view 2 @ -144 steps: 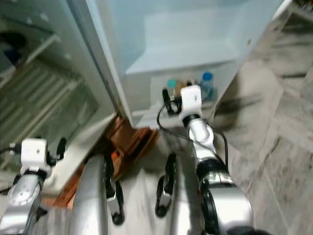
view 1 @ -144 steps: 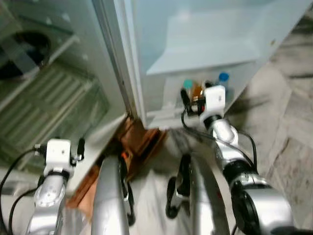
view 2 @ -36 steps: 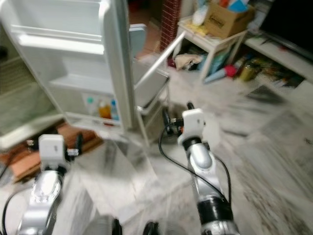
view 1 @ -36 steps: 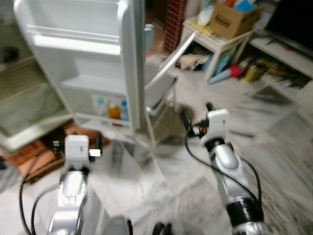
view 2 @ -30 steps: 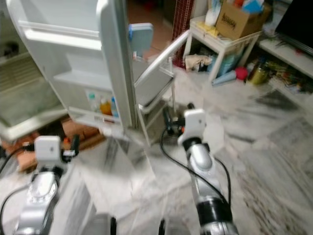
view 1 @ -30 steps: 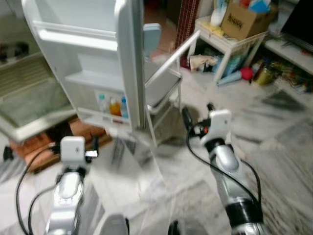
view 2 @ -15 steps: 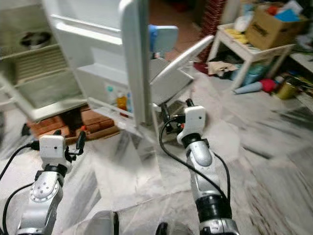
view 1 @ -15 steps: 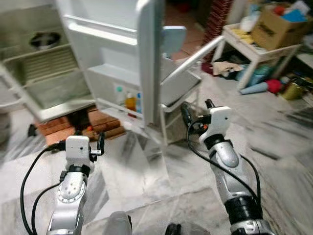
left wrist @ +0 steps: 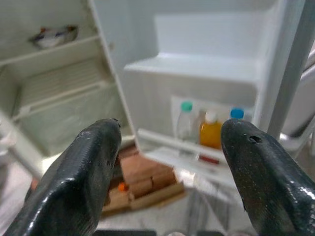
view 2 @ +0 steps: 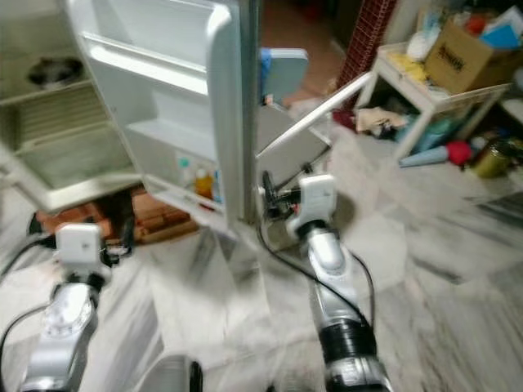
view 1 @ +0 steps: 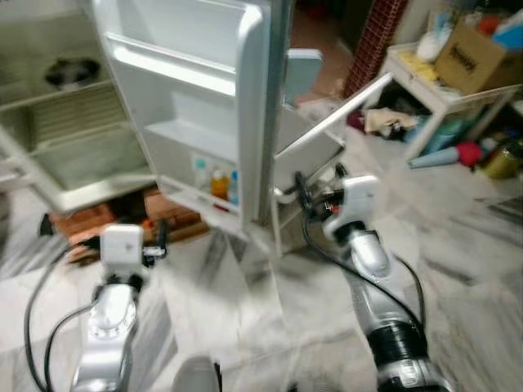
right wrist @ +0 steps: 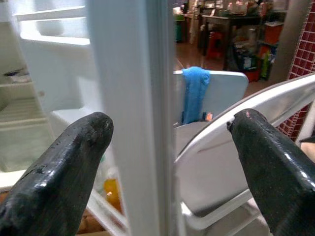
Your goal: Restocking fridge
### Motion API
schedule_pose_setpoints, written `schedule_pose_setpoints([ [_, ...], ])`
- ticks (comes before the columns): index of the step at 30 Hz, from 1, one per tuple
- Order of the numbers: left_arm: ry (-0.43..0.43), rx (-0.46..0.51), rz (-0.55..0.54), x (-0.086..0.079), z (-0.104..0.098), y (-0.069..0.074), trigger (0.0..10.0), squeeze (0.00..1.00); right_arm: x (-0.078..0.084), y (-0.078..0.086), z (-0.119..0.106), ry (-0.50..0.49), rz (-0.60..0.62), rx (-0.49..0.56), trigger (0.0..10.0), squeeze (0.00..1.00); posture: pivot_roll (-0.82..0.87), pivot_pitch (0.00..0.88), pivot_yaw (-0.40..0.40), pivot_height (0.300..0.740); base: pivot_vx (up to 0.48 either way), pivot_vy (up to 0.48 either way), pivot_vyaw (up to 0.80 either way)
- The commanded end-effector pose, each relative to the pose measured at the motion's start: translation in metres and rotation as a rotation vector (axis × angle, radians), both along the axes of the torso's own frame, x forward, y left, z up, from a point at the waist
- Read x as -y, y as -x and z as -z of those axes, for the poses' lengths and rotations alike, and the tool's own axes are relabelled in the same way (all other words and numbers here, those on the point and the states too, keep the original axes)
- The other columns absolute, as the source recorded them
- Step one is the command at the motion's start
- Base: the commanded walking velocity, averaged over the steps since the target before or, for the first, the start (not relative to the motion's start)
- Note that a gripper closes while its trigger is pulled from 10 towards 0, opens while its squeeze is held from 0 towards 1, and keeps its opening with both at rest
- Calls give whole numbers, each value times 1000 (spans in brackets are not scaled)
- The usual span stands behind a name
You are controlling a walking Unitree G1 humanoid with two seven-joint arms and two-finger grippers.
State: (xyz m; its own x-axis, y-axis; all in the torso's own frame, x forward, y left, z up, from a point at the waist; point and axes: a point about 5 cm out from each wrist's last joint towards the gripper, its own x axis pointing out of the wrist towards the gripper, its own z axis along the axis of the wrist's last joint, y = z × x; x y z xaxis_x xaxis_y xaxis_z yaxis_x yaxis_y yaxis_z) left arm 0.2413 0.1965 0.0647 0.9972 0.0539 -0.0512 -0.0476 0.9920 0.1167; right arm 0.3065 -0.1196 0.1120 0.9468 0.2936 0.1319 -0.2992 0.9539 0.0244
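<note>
Nearest, at lower left of the head view: left pincer point(view 1: 157, 242), raised over the marble floor point(view 1: 458, 269), fingers spread wide and empty, as seen in its wrist view. At centre, a little farther: right pincer point(view 1: 304, 193), likewise released and holding nothing, close to the outer edge of the open fridge door point(view 1: 249, 106); in the right wrist view, one finger point(right wrist: 59, 162) on each side of that edge.

Beyond, in the lowest door shelf point(left wrist: 182, 147): three bottles in a row — a teal-capped bottle point(left wrist: 185, 120), an orange bottle point(left wrist: 211, 130), a blue-capped bottle point(left wrist: 236, 113). At upper left, the open fridge cabinet point(view 1: 65, 131), raised on bricks point(left wrist: 142, 177). Behind the door, an unfolded metal chair point(view 1: 315, 139) with a blue cloth point(right wrist: 194, 93). Farthest, upper right: a white surface point(view 1: 433, 82) carrying a cardboard box point(view 1: 478, 49), clutter beneath.

Likely risks: with the right pincer so near the door edge, a forward step or swing could knock the door shut or into the chair, rattling the bottles. Head view blurred, so footing near chair legs and bricks also uncertain. Nothing in hand to restock yet.
</note>
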Motion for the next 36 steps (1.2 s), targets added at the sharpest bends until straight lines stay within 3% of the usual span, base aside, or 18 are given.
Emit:
schedule_pose_setpoints([
  [1,12,1,19,7,1,0,10000,0,12,1,3,18,27,-10,10000,0,63,94,-12,740,480,0,0],
  [13,12,-24,20,8,4,-1,10000,0,9,-3,-1,35,10,20,10000,0,69,94,-18,740,414,0,647],
  [29,9,-52,2,6,7,0,10000,0,14,-15,-11,45,34,53,10000,0,76,100,-22,740,0,0,147],
  [36,-19,-126,-40,-5,17,16,10000,0,16,-26,-20,50,26,78,10000,0,84,110,-17,740,0,0,0],
])
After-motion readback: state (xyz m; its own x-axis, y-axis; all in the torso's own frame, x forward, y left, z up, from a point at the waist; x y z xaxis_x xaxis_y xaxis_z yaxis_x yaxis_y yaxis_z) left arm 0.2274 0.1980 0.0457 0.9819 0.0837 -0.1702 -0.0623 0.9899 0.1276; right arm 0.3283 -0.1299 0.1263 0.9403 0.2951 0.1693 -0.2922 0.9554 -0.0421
